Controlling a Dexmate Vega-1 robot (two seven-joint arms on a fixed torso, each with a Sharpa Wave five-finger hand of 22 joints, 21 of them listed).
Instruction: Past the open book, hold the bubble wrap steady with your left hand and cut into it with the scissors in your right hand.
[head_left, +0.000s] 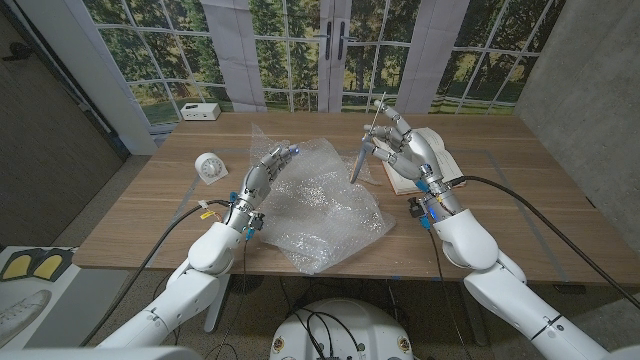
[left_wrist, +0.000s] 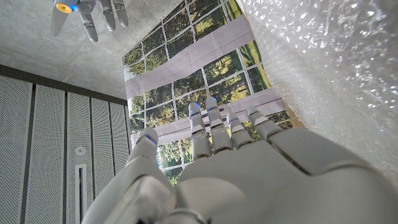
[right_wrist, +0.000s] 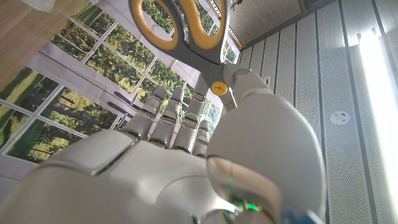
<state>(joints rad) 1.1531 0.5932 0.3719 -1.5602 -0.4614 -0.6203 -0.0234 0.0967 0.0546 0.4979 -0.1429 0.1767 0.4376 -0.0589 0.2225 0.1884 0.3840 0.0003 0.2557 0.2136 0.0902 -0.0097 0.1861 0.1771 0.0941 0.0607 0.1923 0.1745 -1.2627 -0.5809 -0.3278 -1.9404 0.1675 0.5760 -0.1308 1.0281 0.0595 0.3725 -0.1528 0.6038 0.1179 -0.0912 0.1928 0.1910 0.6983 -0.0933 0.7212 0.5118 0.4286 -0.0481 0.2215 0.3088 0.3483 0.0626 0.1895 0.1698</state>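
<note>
In the head view, a crumpled sheet of bubble wrap (head_left: 325, 205) lies on the wooden counter (head_left: 150, 215), reaching from the middle to the near edge. The left robot hand (head_left: 268, 172) holds its fingertips above the wrap's left part, fingers stretched forward and slightly apart, gripping nothing. The right robot hand (head_left: 398, 143) is raised above the wrap's far right corner and holds the scissors (head_left: 366, 145), blades pointing up, away from the sheet. The open book (head_left: 428, 160) lies under and behind that hand. A small white clock (head_left: 211, 167) stands left of the wrap. In the left wrist view, the left robot hand (left_wrist: 249, 174) has its fingers extended beside the bubble wrap (left_wrist: 336, 56). In the right wrist view, the right robot hand (right_wrist: 186, 155) pinches the scissors (right_wrist: 193, 31) near their pivot, the yellow handles reaching beyond the fingertips.
</note>
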